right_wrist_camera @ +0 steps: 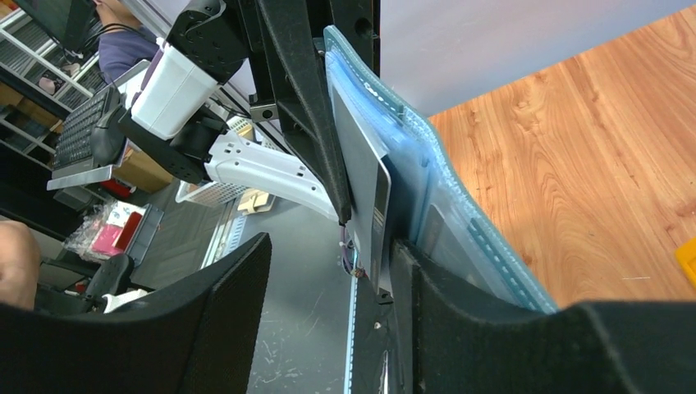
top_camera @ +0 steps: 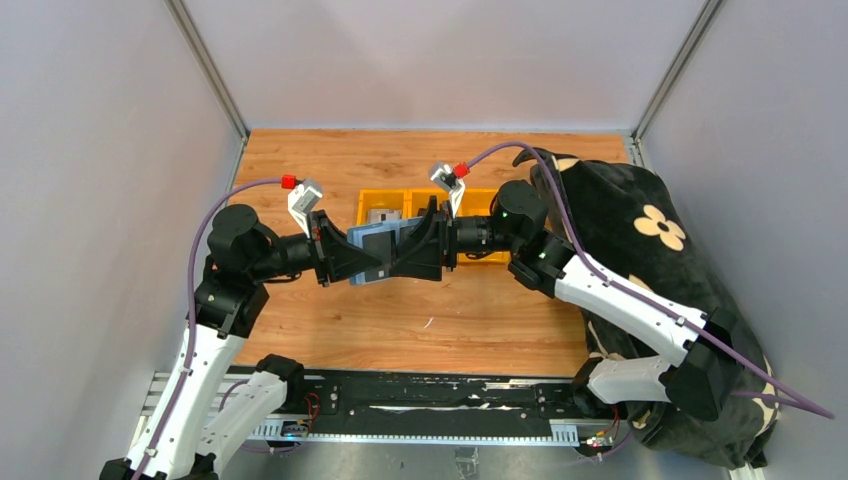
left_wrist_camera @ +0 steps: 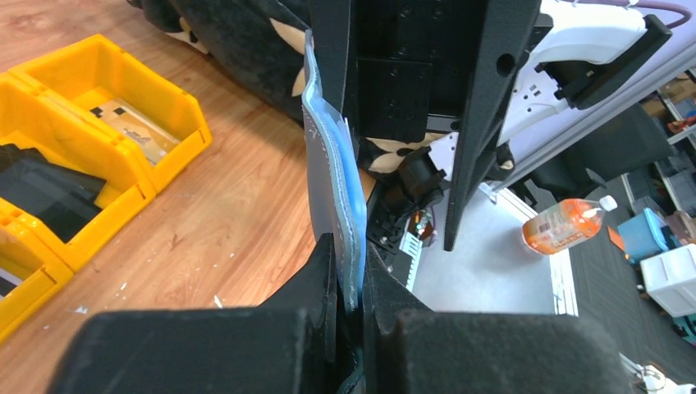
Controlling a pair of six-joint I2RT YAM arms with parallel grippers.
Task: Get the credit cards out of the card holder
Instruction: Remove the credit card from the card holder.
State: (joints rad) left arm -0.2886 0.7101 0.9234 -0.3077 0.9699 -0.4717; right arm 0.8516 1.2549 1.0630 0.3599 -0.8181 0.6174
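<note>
My left gripper (left_wrist_camera: 350,271) is clamped on the card holder (left_wrist_camera: 332,180), upright just ahead of it. My right gripper (right_wrist_camera: 328,263) stands apart around 1 grey card (right_wrist_camera: 359,172). Closing might pinch the card holder too, tugging it loose.

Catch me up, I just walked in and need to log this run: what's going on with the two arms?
Both arms meet above the wooden table with the blue card holder held in the air between them. The left gripper is shut on one edge of it. The right gripper faces it with jaws open around a dark grey card lying against the holder, not yet clamped.
</note>
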